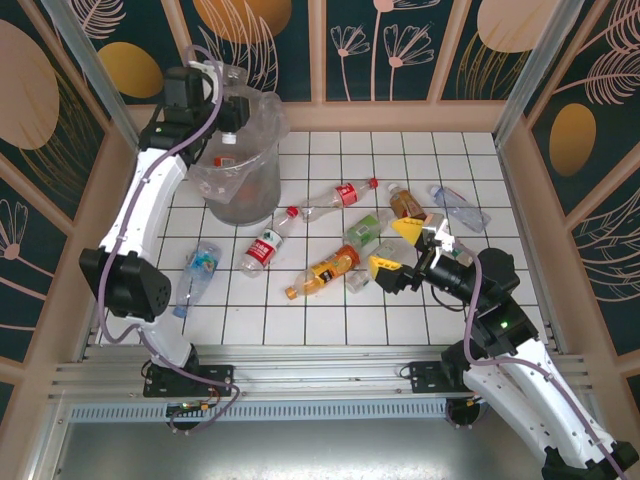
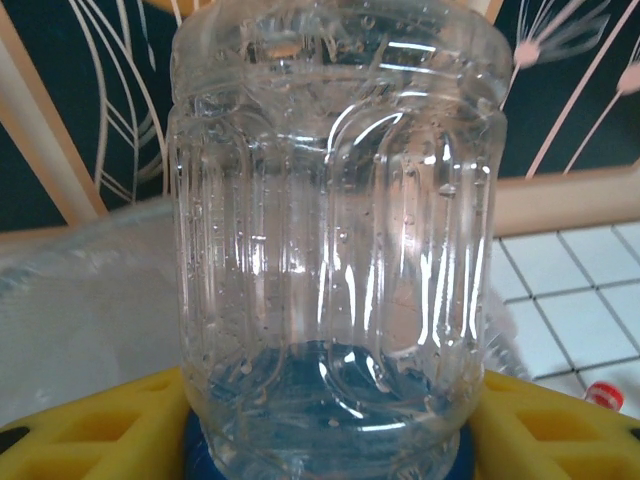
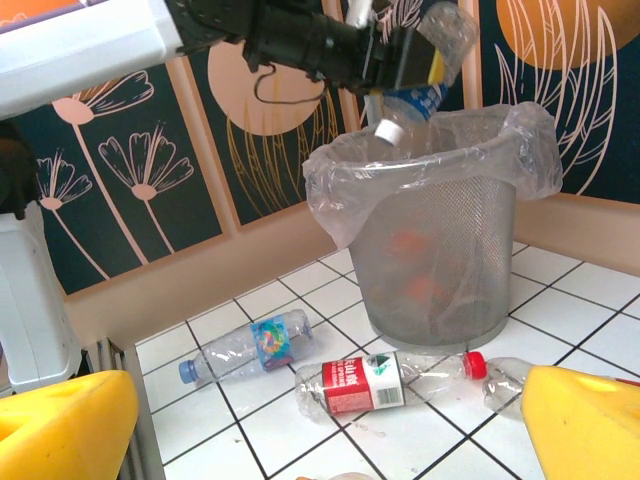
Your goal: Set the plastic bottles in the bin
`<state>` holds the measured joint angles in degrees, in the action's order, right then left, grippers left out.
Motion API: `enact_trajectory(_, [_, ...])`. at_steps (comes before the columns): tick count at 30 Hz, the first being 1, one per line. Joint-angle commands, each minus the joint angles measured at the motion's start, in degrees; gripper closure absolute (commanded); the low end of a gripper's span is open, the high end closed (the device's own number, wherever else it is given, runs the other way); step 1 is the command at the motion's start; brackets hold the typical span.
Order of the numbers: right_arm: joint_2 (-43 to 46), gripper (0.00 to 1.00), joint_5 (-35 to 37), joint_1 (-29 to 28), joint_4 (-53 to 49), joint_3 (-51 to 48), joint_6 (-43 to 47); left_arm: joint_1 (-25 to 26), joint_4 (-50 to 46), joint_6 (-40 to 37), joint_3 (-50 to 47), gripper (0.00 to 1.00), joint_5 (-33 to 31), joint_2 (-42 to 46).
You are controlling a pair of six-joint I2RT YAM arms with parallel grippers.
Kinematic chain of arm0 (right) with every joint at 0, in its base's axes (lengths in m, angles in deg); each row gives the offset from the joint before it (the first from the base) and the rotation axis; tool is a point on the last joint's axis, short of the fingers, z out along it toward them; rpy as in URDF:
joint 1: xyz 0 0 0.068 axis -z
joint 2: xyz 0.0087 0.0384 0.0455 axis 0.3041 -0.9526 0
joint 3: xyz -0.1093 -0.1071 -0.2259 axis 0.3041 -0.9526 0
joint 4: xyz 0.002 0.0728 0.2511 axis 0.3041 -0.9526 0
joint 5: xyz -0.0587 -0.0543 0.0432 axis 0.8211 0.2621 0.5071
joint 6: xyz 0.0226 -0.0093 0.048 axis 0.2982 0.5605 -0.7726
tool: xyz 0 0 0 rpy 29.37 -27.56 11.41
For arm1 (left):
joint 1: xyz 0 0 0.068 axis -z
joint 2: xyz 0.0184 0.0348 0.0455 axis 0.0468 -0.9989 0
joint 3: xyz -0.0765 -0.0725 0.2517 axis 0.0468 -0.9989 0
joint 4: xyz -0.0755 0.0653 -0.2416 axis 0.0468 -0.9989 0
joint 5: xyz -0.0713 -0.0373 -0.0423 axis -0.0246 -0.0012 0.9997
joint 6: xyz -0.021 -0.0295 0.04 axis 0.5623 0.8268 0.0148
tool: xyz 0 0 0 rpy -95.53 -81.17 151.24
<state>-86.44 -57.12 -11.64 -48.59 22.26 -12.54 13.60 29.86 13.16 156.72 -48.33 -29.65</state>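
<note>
Plastic bottles (image 1: 322,272), clear and variously labelled, lie on their sides on the white tiled table (image 1: 330,320), all outside the bin (image 1: 250,205). One more, the clear white-capped bottle (image 1: 235,112), is held over the bin's open mouth with its cap pointing down toward the crinkled liner.

Bin: a grey mesh bucket; reddish shapes show faintly through its wall (image 3: 440,250) in the right wrist view.

Left gripper (image 1: 230,105): above the bin, its yellow fingers (image 2: 90,430) clamped on either side of the clear white-capped bottle (image 2: 335,250).

Nearest the bin's base lie a red-label bottle (image 1: 268,245) and a blue-label bottle (image 1: 200,270), the latter on the bin's near left side. A second red-label, red-capped bottle (image 1: 340,197) lies just to the right of the bin. Farther right of the bin are an orange bottle, a green-tinted bottle (image 1: 365,232), a brown bottle (image 1: 404,203) and a pale blue-label bottle (image 1: 460,208).

Right gripper (image 1: 398,247): well to the right of the bin, high over the tiles, its jaws spread wide and holding nothing, its yellow fingers (image 3: 60,420) framing the view toward the bin.
</note>
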Motion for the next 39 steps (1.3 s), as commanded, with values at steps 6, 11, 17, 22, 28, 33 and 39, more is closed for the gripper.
enact_trajectory(6, [0.35,0.01,2.14,0.24,1.28,-0.20,0.50,-0.11,-8.44,-4.51,5.33,0.39,1.66,-6.48])
enact_trajectory(11, [0.07,0.01,2.24,0.23,1.14,-0.12,0.42,-0.10,-11.23,-5.23,6.70,0.38,2.85,-10.15])
enact_trajectory(17, [-0.33,0.01,2.16,0.25,0.91,0.06,0.42,-0.17,-14.53,-5.84,8.60,0.37,3.80,-13.66])
enact_trajectory(22, [-0.59,0.01,2.15,0.24,0.95,0.06,0.42,-0.12,-17.21,-6.06,9.98,0.36,5.26,-15.91])
enact_trajectory(28, [-0.77,0.01,2.39,0.23,0.66,0.15,0.38,-0.12,-18.12,-5.51,9.45,0.30,6.55,-16.34])
enact_trajectory(33, [-1.67,0.01,2.51,0.25,-0.22,0.80,-0.07,-0.10,-18.26,-4.36,9.38,0.26,6.92,-15.45])
enact_trajectory(39, [-2.75,0.01,2.16,0.32,-0.63,1.14,-0.55,-0.11,-18.29,-3.31,10.42,0.20,5.53,-13.58])
